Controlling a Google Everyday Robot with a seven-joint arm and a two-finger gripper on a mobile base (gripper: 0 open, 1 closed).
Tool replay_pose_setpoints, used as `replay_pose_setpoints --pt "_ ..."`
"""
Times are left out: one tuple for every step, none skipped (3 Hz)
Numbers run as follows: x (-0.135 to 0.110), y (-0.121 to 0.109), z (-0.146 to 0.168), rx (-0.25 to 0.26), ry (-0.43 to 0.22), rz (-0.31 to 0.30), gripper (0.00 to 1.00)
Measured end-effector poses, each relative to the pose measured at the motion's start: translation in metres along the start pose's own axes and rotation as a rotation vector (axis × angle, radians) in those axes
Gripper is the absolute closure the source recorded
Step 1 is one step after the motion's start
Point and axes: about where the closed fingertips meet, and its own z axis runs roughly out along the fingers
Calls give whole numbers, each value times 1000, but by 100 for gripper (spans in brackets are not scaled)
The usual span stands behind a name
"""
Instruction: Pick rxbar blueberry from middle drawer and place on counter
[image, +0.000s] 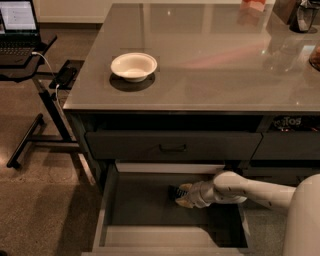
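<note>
The middle drawer (142, 212) is pulled out below the counter (215, 65), and its flat dark bottom shows. My gripper (182, 195) reaches in from the right, low over the drawer bottom near the drawer's middle. A small dark shape (173, 190) lies at the gripper's left tip. It may be the rxbar blueberry, but most of it is hidden and I cannot tell whether it is held.
A white bowl (133, 66) sits on the counter's left part. A closed drawer front with a black handle (172, 148) is just above the open drawer. A black laptop stand (35, 70) stands to the left on the floor. Several items sit at the counter's far right.
</note>
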Motion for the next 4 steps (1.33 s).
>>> replay_pose_setpoints --pt "0 0 0 0 0 0 100" --pt "-3 0 -3 0 0 0 100" --pt "-18 13 -38 4 -6 -22 100" --pt "-47 35 -92 11 -34 -79 100"
